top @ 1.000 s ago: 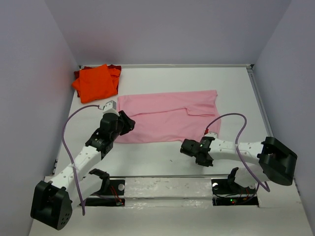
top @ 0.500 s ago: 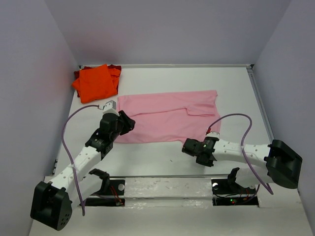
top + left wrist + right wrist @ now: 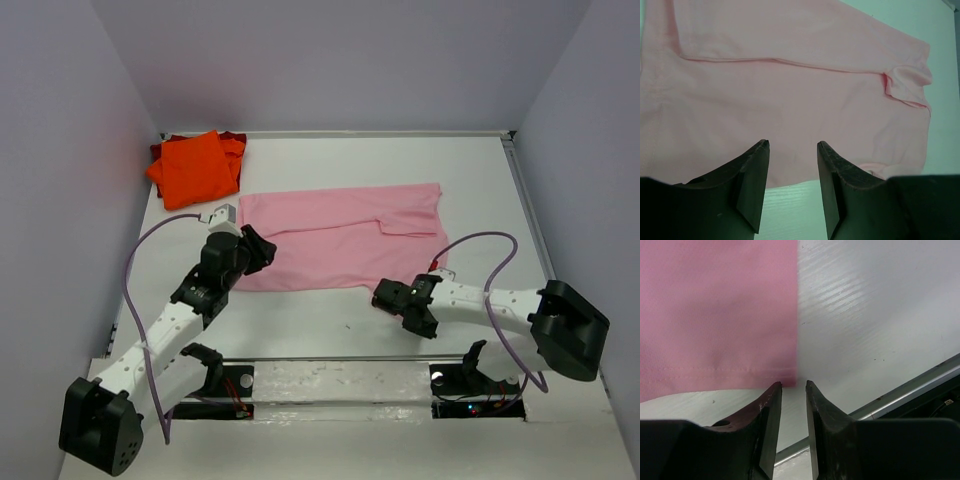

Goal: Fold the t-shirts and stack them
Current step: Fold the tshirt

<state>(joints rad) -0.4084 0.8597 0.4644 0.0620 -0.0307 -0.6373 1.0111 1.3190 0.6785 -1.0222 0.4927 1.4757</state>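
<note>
Cloth of the pink t-shirt, flat mid-tabletop, looks light and limp; best pinched at its near hem corners, where left gripper and right gripper hover, jaws parted and empty.

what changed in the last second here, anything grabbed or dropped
The right hand opened, letting go of the near right corner of the pink shirt; that corner now lies flat just ahead of it. The left hand stayed open at the shirt's near left edge. The orange shirt and dark red shirt did not move.
</note>
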